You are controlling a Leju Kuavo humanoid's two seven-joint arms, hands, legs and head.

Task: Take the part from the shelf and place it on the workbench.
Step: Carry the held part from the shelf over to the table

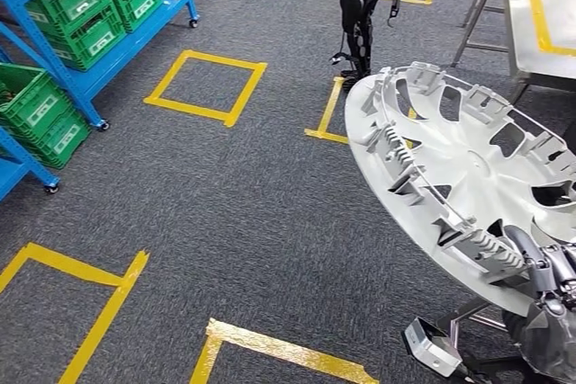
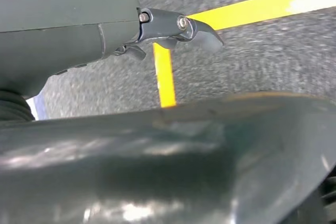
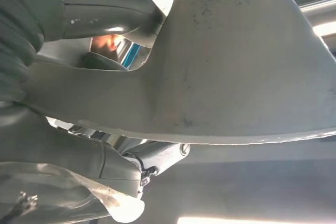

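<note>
Right robot hand (image 1: 544,290) grips white hubcap (image 1: 469,168); no legible writing.

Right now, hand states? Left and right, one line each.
Left hand: holds nothing that shows, fingers over the carpet; open or closed cannot be told.
Right hand: holds the white wheel cover at its rim.

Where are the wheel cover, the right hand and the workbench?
wheel cover (image 1: 469,164): head view, on its ribbed inner face.
right hand (image 1: 546,281): head view, on the fingers at the cover's lower edge.
workbench (image 1: 523,15): head view, on its bare metal top.
</note>
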